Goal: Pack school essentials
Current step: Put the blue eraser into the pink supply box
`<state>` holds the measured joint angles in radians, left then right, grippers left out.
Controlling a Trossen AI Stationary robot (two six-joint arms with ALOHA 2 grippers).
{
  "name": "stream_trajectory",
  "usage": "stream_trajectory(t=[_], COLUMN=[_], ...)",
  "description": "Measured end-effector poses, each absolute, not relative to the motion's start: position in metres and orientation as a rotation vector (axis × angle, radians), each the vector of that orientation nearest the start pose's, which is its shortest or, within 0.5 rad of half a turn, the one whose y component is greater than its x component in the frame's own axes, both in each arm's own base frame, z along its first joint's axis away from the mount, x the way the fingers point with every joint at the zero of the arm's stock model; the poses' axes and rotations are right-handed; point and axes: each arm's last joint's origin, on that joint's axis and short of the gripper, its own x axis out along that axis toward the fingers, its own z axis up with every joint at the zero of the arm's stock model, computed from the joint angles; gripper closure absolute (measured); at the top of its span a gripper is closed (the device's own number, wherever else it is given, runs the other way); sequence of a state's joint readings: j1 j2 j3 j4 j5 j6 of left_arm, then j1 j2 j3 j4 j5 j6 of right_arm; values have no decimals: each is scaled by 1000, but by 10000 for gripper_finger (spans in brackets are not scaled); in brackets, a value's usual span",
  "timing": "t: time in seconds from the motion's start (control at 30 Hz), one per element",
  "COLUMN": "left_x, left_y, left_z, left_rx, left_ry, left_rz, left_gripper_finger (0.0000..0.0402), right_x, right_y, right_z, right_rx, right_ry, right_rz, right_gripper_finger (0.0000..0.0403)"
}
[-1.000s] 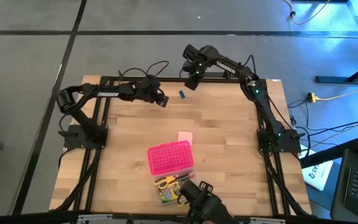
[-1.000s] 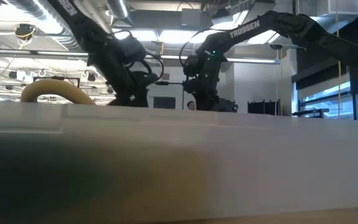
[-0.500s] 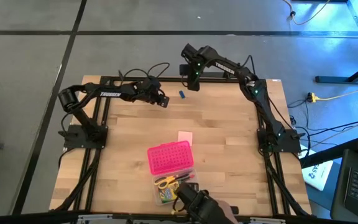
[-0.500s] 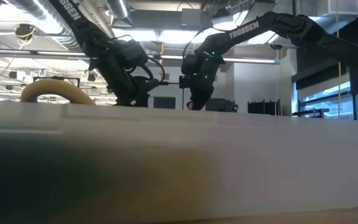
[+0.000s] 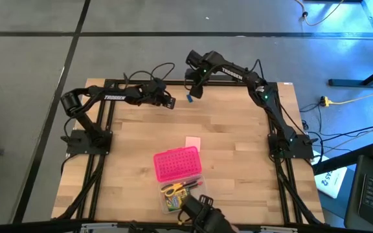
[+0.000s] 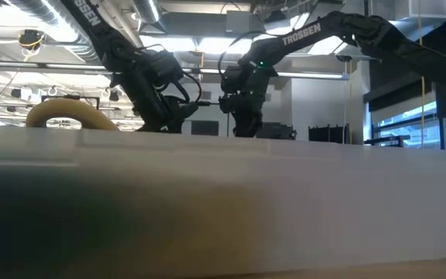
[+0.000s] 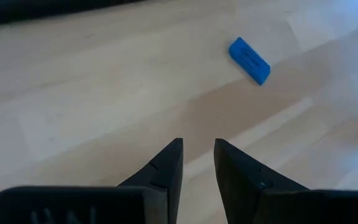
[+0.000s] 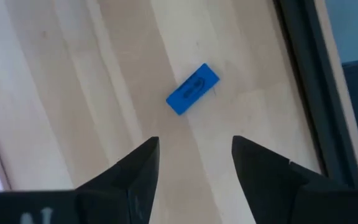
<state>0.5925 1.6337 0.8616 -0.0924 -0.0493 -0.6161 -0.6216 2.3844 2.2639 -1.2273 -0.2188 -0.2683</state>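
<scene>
A tiny blue piece [image 5: 190, 98] lies flat on the wood near the table's far edge. My right gripper [image 5: 195, 90] hovers just above and to the right of it, open. In the right wrist view the blue piece [image 8: 192, 89] lies ahead of the gap between the fingers. My left gripper [image 5: 169, 102] is to its left, fingers a narrow gap apart, with the blue piece [image 7: 249, 52] ahead of it. The pale pink pad [image 5: 193, 142] lies mid-table. The scissors [image 5: 173, 189] and crayon box [image 5: 175, 202] sit in the clear half of the pink dotted box [image 5: 177, 164].
The pink dotted box stands toward the near edge, its clear half nearer still. A dark shape [image 5: 203, 211], perhaps a person, reaches over the near edge beside it. The black frame rail [image 5: 238, 83] runs along the far edge behind both grippers. Bare wood lies between the pad and the grippers.
My right gripper has moved toward the table's left and slightly nearer, closing in over the blue piece. The dark shape at the near edge has shifted beside the clear half. The blue piece, pad and box have stayed put.
</scene>
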Motion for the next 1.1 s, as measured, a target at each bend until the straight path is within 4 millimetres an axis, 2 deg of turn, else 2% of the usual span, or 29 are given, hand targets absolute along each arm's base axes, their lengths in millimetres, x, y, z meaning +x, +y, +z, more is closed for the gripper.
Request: stream_trajectory(t=[0.3,0.6,1.1], left_x=[265,266,265], left_y=[184,183,183], left_z=[171,171,171], left_rx=[-521,-512,-500], left_ry=[665,671,671], left_rz=[710,702,734], left_gripper_finger=[317,317,317], right_x=[393,392,397], right_y=[-275,-277,-278], right_z=[220,220,220], right_rx=[398,502,732], right_ry=[1303,1307,1211], right_rz=[-234,-421,-601], right_gripper_finger=[199,199,199])
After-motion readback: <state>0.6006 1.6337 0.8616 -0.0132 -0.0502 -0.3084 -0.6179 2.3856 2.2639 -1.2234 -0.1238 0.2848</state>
